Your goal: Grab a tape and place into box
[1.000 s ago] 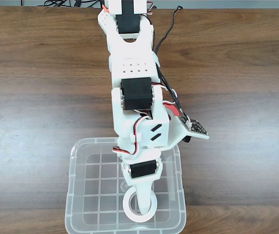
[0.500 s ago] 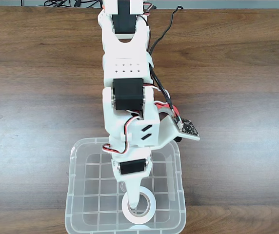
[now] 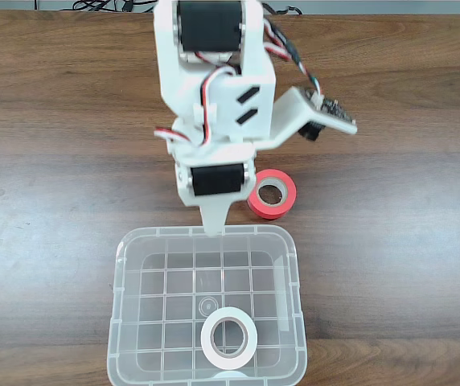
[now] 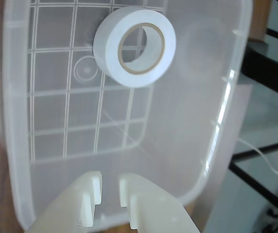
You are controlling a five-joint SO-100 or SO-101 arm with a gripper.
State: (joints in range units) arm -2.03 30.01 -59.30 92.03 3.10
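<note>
Tape: white roll (image 3: 229,338) lies flat on the grid floor of the box, near the box's front wall as the fixed view shows it; in the wrist view (image 4: 134,46) it rests free, nothing touching it.
Box: clear plastic bin (image 3: 122,265) on the wooden table (image 3: 53,161), upright.
Gripper: (image 4: 110,187) empty, fingers nearly together with a narrow gap between them; in the fixed view the tip (image 3: 215,226) hangs over the box's far rim, well apart from the roll.
Red roll: red tape (image 3: 273,194) on the table just beyond the box's far right corner, close beside the arm.
Step, by my reading: placing looks done; arm pulling away.
Risk 1: the tip sits right at the rim line, so a low retreat could catch the wall and drag or tip the light bin.
Risk 2: a sideways swing could knock the red roll, which lies close to the arm.
Change since a second ago: the gripper was down inside the box over the roll; it has now lifted back toward the base, uncovering the red roll. The white roll has barely shifted.
</note>
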